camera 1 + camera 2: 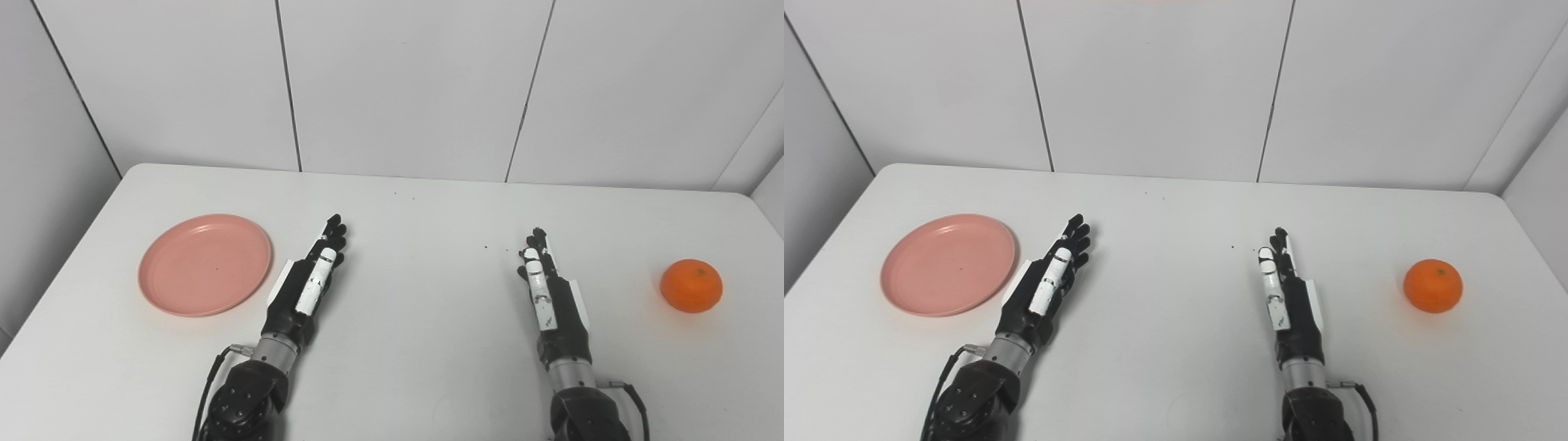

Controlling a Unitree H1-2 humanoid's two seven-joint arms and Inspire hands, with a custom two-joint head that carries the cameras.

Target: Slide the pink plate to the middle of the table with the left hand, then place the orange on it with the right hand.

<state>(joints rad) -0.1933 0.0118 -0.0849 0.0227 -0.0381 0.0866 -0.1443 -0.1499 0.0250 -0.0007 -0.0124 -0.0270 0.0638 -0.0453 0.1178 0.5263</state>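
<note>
- The white table fills the lower part of both head views; grey wall panels stand behind its far edge
- The pink plate lies flat on the left part of the table, not at the middle. It holds nothing, and its rim is fully visible
- The left hand is just beside the right edge of the pink plate, with a narrow strip of table visible between the two. The hand holds nothing: its fingers are stretched forward, pointing toward the far edge of the table and leaning slightly right. The white panel on the hand faces up. Whether the palm touches the table cannot be determined
- The left forearm enters from the bottom edge at the left, with a black cable looping beside the wrist
- A few small dark specks lie on the table surface between the two hands, toward the far side
- The right hand is at right of centre, well apart from both objects. It is likewise empty, with fingers extended straight ahead and close together
- The orange sits on the table at the far right, well apart from the right hand and on the opposite side of the table from the pink plate
</note>
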